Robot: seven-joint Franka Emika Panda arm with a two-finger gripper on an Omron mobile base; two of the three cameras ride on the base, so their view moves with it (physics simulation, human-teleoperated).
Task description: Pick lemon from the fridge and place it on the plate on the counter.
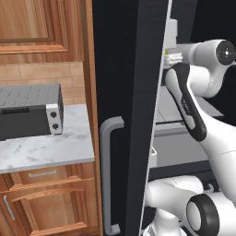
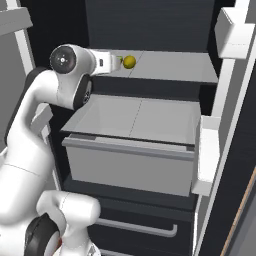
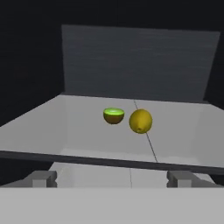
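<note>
- Far left in our left base view: the counter (image 1: 46, 150), white marble over brown cabinets, carries a black and grey toaster oven (image 1: 30, 110) at its back edge, against the tan tile wall.
- Right of the counter's right edge stands the fridge (image 1: 124, 69), black, its door swung open edge-on to us, with the grey bar handle (image 1: 108, 175) upright on the door face.
- Past the door edge we see light grey inner shelves and the white arm reaching in over them.
- Right base view: the arm's forearm runs level toward the upper shelf (image 2: 170, 67); the hand end sits just short of the lemon (image 2: 129, 61).
- The lemon lies on that upper shelf, toward its left half, near the middle of its depth.
- Just left of it, close but apart in the hand view, lies a halved green fruit (image 3: 113, 116), cut face up.
- Below the shelf a grey drawer (image 2: 130, 160) sits shut.
- Right edge of that view: white door bins (image 2: 207, 150) on the fridge's inner door.
- Hand view: lemon (image 3: 140, 121) ahead of the camera, slightly right of centre, untouched on the shelf.
- Fingers: they are spread wide apart; the tips are seen at the bottom left and right of the hand view. Nothing is held.
</note>
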